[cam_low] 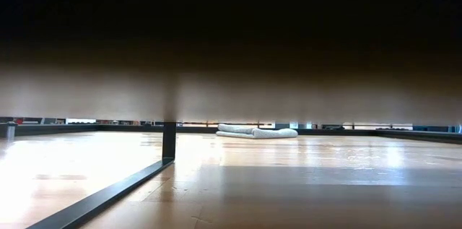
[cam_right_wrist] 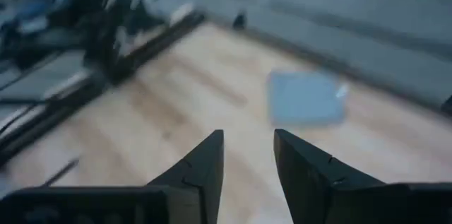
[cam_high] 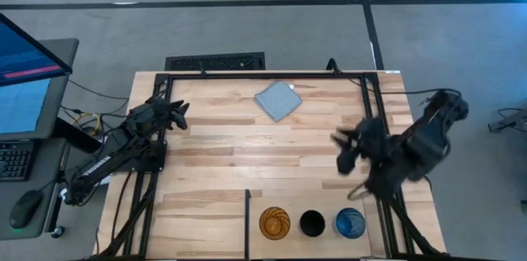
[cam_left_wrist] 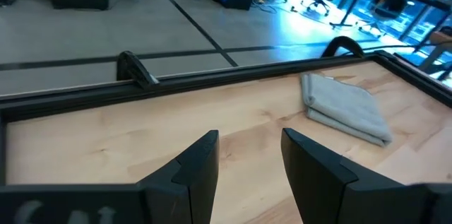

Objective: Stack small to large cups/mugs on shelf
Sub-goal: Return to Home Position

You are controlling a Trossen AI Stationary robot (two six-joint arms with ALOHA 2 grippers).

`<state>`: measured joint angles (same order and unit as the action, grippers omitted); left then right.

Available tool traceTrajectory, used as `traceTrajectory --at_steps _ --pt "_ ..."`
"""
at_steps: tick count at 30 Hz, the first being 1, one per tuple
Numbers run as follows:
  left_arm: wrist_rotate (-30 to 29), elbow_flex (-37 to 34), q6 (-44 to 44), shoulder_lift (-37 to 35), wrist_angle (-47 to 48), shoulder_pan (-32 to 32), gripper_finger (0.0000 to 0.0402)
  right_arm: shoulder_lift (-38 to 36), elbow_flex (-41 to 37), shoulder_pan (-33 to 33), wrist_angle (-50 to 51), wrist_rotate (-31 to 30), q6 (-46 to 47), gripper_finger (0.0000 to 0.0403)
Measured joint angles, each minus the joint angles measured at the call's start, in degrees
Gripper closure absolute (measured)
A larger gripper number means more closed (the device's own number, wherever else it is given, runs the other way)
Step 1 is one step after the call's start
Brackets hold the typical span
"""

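Note:
Three cups stand in a row on the shelf section (cam_high: 313, 203) at the table's near edge: an amber tumbler (cam_high: 274, 223), a black cup (cam_high: 312, 223) and a blue cup (cam_high: 350, 223). My right gripper (cam_high: 339, 151) is open and empty above the table, up and toward the far side from the cups; its fingers show in the right wrist view (cam_right_wrist: 247, 155). My left gripper (cam_high: 183, 114) is open and empty at the table's left; its fingers show in the left wrist view (cam_left_wrist: 248, 155).
A grey-blue folded cloth (cam_high: 277, 100) lies near the far edge, also in the low view (cam_low: 256, 131). A black divider bar (cam_high: 247, 220) bounds the shelf section on its left. A black frame runs along the table's edges (cam_high: 272, 75).

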<state>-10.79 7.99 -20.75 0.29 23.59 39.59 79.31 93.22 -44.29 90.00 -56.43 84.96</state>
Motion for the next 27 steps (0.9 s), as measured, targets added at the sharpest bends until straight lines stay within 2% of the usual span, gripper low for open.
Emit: traceTrajectory --at_steps 6,10,13,17,21,24,27 --pt "5.02 -0.07 0.31 -0.03 -4.99 0.0 0.0256 -7.25 -3.07 9.45 -0.24 -5.53 -15.85 0.0255" --pt "9.84 -0.03 2.4 -0.04 -7.81 -0.02 0.0256 -10.32 -4.78 14.7 -5.19 -15.54 -24.4 0.0256" --pt "11.48 0.0 4.61 -0.02 -10.07 -0.02 0.0256 -12.19 -6.82 18.76 -10.18 -17.2 -31.5 0.0259" --pt "11.43 0.08 7.15 -0.02 -14.21 -0.01 0.0256 -14.61 -11.01 24.49 -16.5 -13.51 -38.62 0.0259" --pt "10.15 0.13 8.32 -0.02 -17.77 0.0 0.0256 -17.81 -17.64 31.48 -27.77 -6.39 -48.09 0.0257" --pt "8.84 0.15 9.86 -0.02 -18.81 -0.01 0.0256 -21.1 -24.19 37.78 -42.37 0.91 -60.36 0.0258" --pt "6.51 0.15 11.11 0.23 -18.86 0.0 0.0256 -24.71 -31.89 45.34 -60.34 12.15 -73.01 0.0261"
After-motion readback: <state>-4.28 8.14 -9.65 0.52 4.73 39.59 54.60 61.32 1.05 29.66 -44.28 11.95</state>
